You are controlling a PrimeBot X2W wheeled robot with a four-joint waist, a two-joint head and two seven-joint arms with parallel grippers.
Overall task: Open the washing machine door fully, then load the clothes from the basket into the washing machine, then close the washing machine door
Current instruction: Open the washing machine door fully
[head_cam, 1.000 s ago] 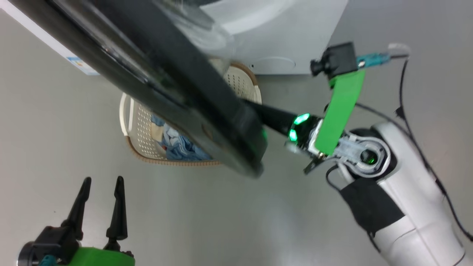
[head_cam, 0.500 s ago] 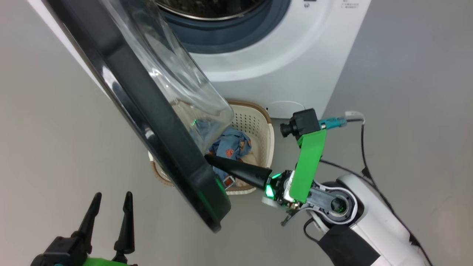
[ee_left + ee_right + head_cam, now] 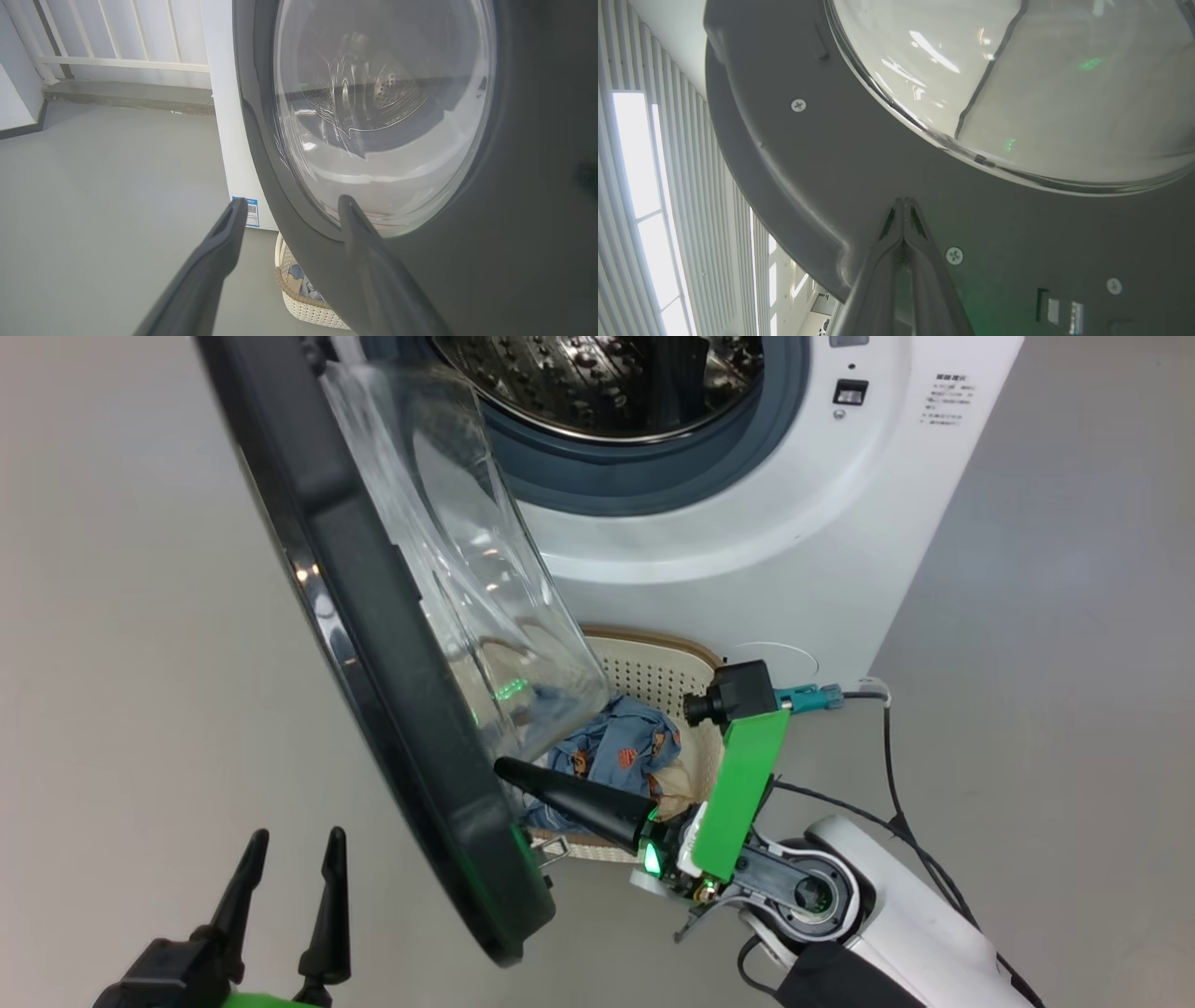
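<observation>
The washing machine door (image 3: 373,644) juts out, overhanging the basket (image 3: 653,677) on its inner side. Behind it, the drum (image 3: 607,383) mouth stands unobstructed.

Black door (image 3: 373,644) stands partly open; blue clothes (image 3: 621,751), perhaps cream ones too, lie in basket (image 3: 653,670)

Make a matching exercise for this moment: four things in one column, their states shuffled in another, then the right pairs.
1. washing machine door
2. basket
3. left gripper
4. right gripper

A. fingers together, tip at the door's inner side
B. holds blue clothes
C. standing partly open
D. fingers spread, holding nothing

Pairs: 1-C; 2-B; 3-D; 4-A
</observation>
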